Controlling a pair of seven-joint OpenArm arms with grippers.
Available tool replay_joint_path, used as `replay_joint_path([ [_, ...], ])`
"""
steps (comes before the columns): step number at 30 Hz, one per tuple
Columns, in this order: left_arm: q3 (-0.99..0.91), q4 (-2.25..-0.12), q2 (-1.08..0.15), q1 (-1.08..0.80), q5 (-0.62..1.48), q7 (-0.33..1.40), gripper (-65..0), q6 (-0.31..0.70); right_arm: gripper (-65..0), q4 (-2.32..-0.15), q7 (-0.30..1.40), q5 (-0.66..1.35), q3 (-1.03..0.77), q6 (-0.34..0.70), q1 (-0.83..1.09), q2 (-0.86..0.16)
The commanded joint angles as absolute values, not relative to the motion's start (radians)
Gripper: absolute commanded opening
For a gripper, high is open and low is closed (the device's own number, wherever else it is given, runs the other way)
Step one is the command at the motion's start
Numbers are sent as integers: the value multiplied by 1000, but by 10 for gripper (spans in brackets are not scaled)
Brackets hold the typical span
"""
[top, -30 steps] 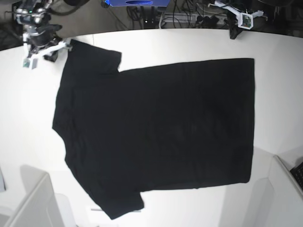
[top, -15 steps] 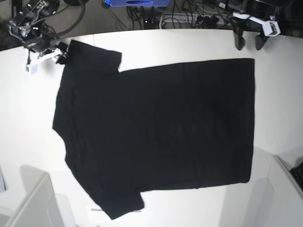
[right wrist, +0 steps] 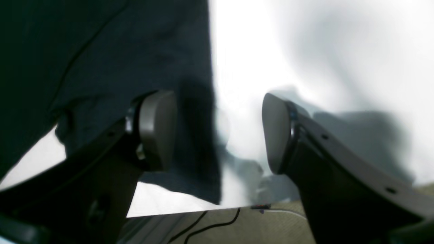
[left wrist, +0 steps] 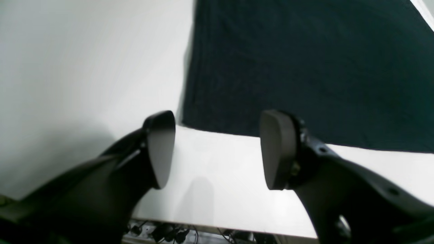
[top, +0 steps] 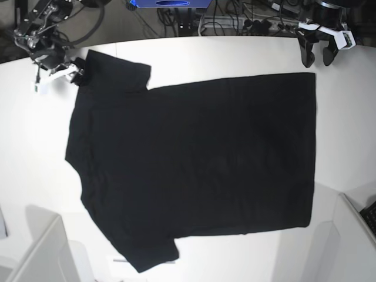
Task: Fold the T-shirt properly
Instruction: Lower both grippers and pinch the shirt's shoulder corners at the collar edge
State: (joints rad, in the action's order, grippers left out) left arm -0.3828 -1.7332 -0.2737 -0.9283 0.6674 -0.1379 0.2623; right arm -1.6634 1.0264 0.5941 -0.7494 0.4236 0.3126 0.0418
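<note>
The black T-shirt (top: 194,164) lies spread flat, plain side up, on the white table (top: 346,129); no print shows. My left gripper (top: 316,60) is open and empty just behind the shirt's far right hem corner. In the left wrist view the left gripper (left wrist: 218,149) hovers over bare table with the shirt (left wrist: 305,67) beyond its fingertips. My right gripper (top: 76,73) is at the far left sleeve. In the right wrist view the right gripper (right wrist: 217,130) is open, and the sleeve's edge (right wrist: 196,142) lies between the jaws by the left finger (right wrist: 157,128).
Grey box-like edges stand at the near left (top: 41,252) and near right (top: 352,235). Cables and a blue object (top: 170,3) lie behind the table's back edge. White table shows all around the shirt.
My left gripper has moved from the back right edge toward the shirt's hem corner. My right gripper has shifted slightly nearer the sleeve. The shirt has not moved.
</note>
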Motion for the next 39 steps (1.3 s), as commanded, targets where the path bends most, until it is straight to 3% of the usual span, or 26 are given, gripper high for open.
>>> replay_joint_path([
  [1,-387,-1742,-283,-941,677,-159,-272,265,-273,-1650,1113,549,-720,418,338,61],
  [12,-389,-1735,-283,-938,685,-159,-273,265,-275,-1649,1113,549,-656,418,361,62],
  [16,-389,-1724,-286,-926,792,-157,-270,265,-290,-1644,1113,549,-656,418,361,62],
  [20,-389,-1709,-286,-915,828,-157,-270,265,-425,-1639,1113,549,-656,418,361,62],
  [24,-397,-1699,-283,-901,832,-81,-268,265,-635,-1639,1113,549,-659,418,355,61],
  [25,-400,-1699,-283,-889,834,-51,-268,265,-650,-1639,1113,549,-662,418,355,61],
  [31,-414,-1687,-278,-852,837,13,-267,265,-650,-1638,1118,549,-664,418,357,61],
  [39,-414,-1595,-285,-802,1020,19,-270,265,-650,-1638,1122,549,-664,418,361,61],
])
